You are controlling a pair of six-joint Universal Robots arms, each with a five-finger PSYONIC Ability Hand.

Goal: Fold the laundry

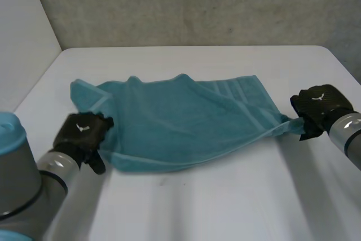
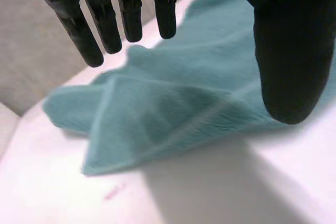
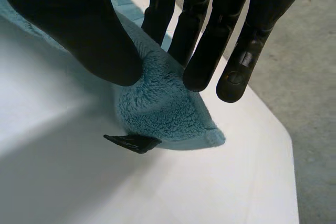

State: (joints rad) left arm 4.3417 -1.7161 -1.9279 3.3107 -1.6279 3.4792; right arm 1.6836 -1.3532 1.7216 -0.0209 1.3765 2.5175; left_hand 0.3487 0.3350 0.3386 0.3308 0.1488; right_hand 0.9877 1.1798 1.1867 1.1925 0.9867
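Note:
A teal towel [image 1: 186, 117] lies spread and rumpled across the white table [image 1: 225, 207], its left corner folded over. My left hand [image 1: 83, 131] sits at the towel's near left edge. In the left wrist view its fingers [image 2: 105, 19] are straight and its thumb [image 2: 289, 51] stands apart, open above the towel [image 2: 173, 108] with nothing held. My right hand [image 1: 318, 108] is at the towel's right corner. In the right wrist view the thumb [image 3: 79, 30] and fingers pinch that bunched corner [image 3: 163, 108], which bears a small black label [image 3: 131, 142].
A grey wall [image 1: 197, 4] runs behind the table's far edge, and a pale wall [image 1: 22, 38] stands at the left. Bare tabletop stretches in front of the towel and to its right, up to the table's rounded right edge.

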